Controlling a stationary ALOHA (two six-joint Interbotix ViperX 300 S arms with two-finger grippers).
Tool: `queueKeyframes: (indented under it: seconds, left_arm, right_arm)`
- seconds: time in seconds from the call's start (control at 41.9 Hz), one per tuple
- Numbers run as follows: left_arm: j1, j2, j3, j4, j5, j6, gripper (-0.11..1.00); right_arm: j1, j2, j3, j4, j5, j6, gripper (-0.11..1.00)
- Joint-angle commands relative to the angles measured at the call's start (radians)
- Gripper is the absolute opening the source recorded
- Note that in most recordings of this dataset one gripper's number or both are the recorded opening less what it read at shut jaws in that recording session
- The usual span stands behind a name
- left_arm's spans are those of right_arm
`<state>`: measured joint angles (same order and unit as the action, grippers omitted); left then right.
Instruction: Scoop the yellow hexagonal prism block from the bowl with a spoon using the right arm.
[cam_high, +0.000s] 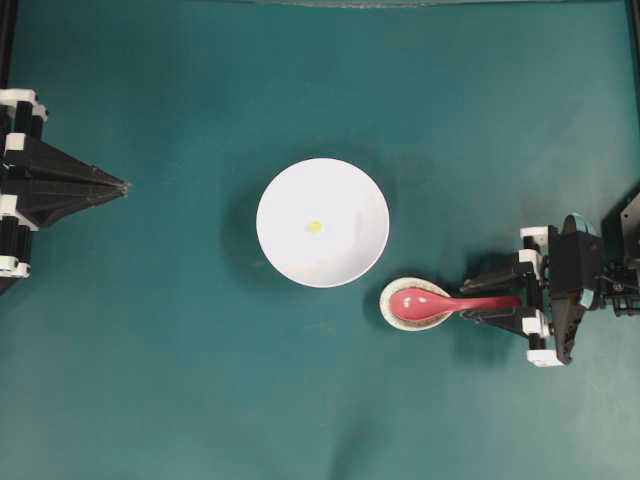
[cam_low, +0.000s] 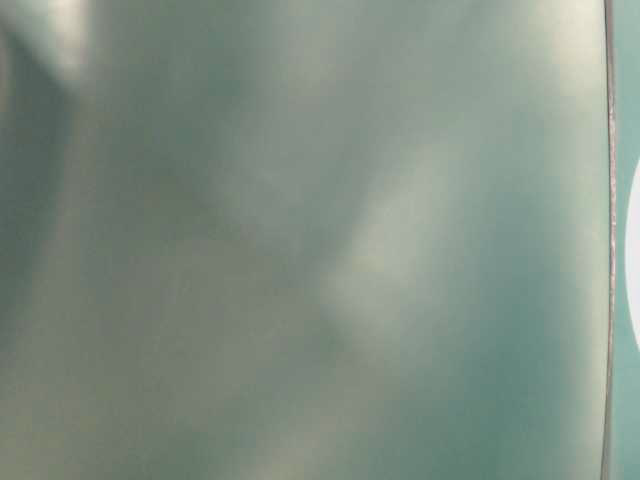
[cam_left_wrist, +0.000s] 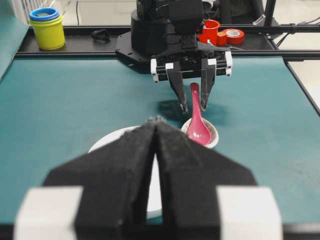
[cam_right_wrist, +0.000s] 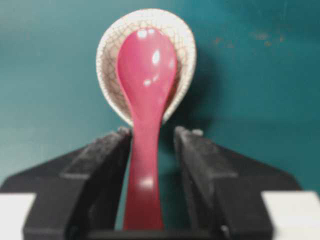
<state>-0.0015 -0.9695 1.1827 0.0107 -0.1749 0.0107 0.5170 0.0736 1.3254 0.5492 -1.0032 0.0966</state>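
Teal mat (cam_high: 150, 350); glossy pink spoon (cam_right_wrist: 146, 100) on crackled oval rest (cam_right_wrist: 107, 47); right end effector (cam_right_wrist: 152, 145) spread wide.

Teal table (cam_high: 180, 400), black rear shelf (cam_left_wrist: 75, 45) with stacked cups (cam_left_wrist: 47, 27), red tape (cam_left_wrist: 233, 36).

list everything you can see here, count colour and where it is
bowl: 1, white, middle of the teal table
yellow block: 1, inside the bowl, near its centre
spoon: 1, red-pink, scoop lying in the rest, handle pointing at the right gripper
spoon rest: 1, speckled off-white, just right of the bowl
stacked cups: blue on yellow-green, far shelf
red cup and red tape roll: 1 each, far shelf
left gripper: black, shut, at the left edge
right gripper: black, open, fingers either side of the spoon handle
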Motion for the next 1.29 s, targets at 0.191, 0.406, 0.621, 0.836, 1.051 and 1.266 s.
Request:
queueKeyframes:
  seconds: [0.191, 0.406, 0.621, 0.836, 1.051, 1.266]
  left_arm:
    - [0.0, 0.009, -0.015, 0.002, -0.005, 0.0, 0.0]
    - [0.0, 0.011, -0.015, 0.003, -0.005, 0.0, 0.0]
    - [0.0, 0.011, -0.015, 0.003, -0.005, 0.0, 0.0]
    - [0.0, 0.011, -0.015, 0.003, -0.005, 0.0, 0.0]
    - [0.0, 0.011, -0.015, 0.003, -0.005, 0.0, 0.0]
    - [0.0, 0.011, -0.015, 0.002, -0.005, 0.0, 0.0]
  right_arm:
    - [0.005, -0.011, -0.008, -0.002, -0.008, -0.002, 0.29]
    - [0.005, -0.011, -0.011, -0.003, -0.005, -0.002, 0.21]
    - [0.005, -0.025, -0.011, -0.002, 0.012, -0.002, 0.2]
    - [0.005, -0.044, -0.015, -0.002, 0.08, 0.003, 0.16]
    - [0.005, -0.086, -0.012, 0.002, 0.092, 0.009, 0.1]
    - [0.005, -0.146, -0.003, 0.0, 0.133, 0.008, 0.1]
